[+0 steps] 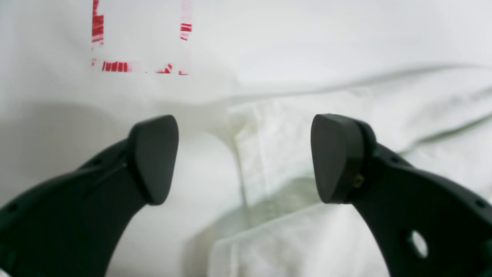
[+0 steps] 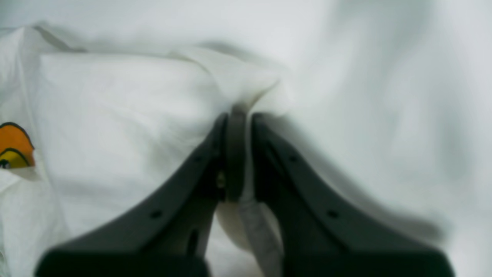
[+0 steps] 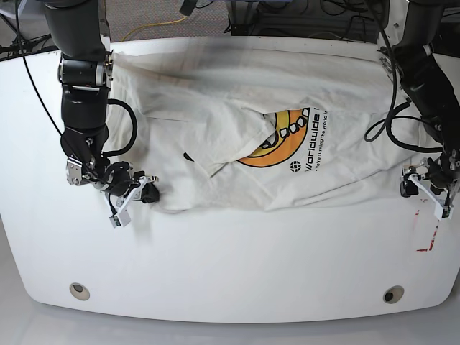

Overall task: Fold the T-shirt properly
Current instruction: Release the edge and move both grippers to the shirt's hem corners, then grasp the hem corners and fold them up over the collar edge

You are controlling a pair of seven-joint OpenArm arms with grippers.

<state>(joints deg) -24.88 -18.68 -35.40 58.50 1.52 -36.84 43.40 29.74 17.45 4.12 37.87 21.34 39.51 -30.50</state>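
Right claw (image 2: 238,154) pinching T-shirt (image 2: 127,115) edge — left claw (image 1: 244,157) agape above hem.

The large off-white cotton T-shirt (image 3: 215,108) is soft, matt woven cloth, creased, with a flat printed orange-and-black round graphic (image 3: 284,136). The black plastic fingers (image 1: 153,157) of the left gripper look smooth and dull. The smooth white tabletop (image 3: 230,266) shows a slight sheen.

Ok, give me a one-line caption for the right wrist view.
Right claw shut on a pinched fold of the off-white T-shirt, orange chest graphic at the frame's left edge.
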